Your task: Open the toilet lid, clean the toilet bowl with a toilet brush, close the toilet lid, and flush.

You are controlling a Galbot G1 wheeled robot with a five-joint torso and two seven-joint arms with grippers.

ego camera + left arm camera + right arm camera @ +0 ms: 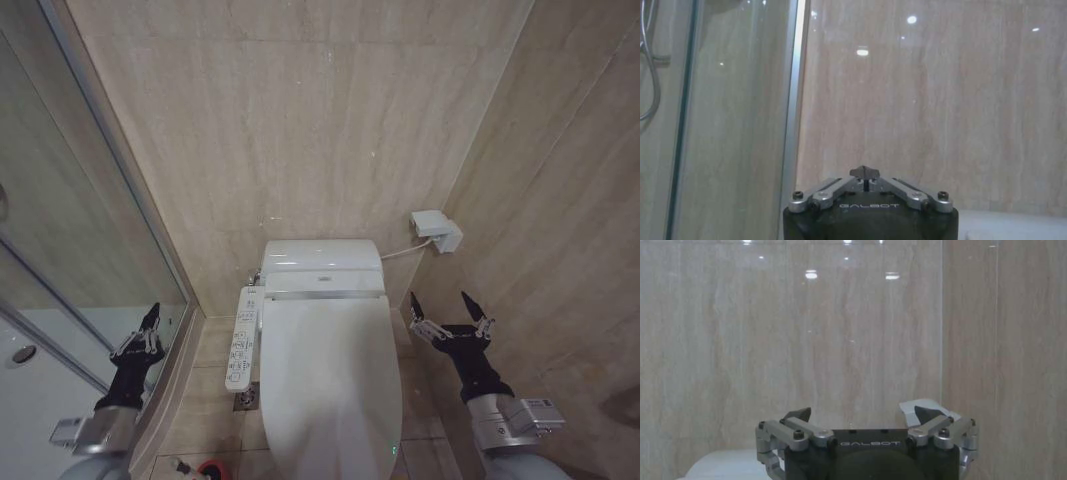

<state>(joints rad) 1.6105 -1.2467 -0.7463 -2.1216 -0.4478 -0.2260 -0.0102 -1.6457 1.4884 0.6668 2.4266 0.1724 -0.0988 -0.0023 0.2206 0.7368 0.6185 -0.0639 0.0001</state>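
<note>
The right gripper has its fingers spread wide apart, hanging in the air with nothing between them, while the left gripper has its fingers pressed together on nothing.

Ahead of both sets of fingers rises the back wall, clad in large beige stone-look panels, and a like side wall runs close past the right fingers. Beside the left fingers stands a glass shower screen in a metal frame, with a white shower tray below it. The floor is tiled in the same beige.

Between the two sets of fingers and lower than them stands the toilet. The toilet lid is down, a glossy white oval whose long axis runs from the back wall toward the robot; its hinged end lies at the white tank, farther out than the fingertips, and its rounded front points back toward the robot. It hides the bowl.

A white control panel with rows of small buttons runs along the toilet's side nearer the left fingers; its markings are too small to read. A small white box sits on the wall beyond the right fingers, a cable running from it to the tank.

The toilet brush's red holder shows on the floor, back behind the left fingers.

Each gripper body bears the word "GALBOT" in the wrist views.
</note>
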